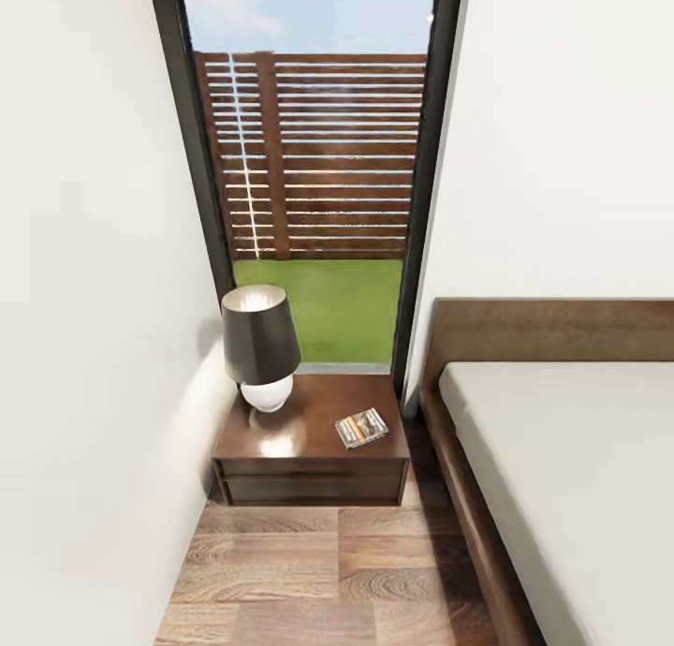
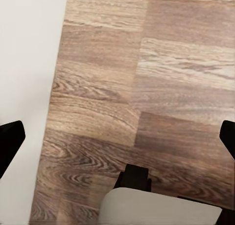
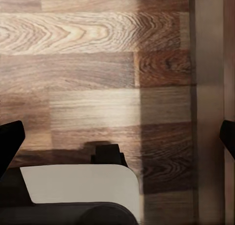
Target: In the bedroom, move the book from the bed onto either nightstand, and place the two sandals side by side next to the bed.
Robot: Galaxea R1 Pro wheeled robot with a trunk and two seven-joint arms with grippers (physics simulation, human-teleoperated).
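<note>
Book lies flat on the nightstand, toward the top's front right corner and a little askew to the edges, well apart from the lamp that takes the left rear part; that spot looks chosen to keep clear of the shade and base, and this half of the task seems done. The nightstand fills the gap between the white wall and the bed, its right edge just beside the bed frame, under a tall window. Plank floor in front of it is a narrow strip hemmed by wall and bed rail, so any turn there leaves little room. No sandals appear here, so they are judged to be elsewhere. In each wrist view, the left gripper and right gripper hang over bare floor with dark fingertips spread wide at the picture's sides, holding nothing.
</note>
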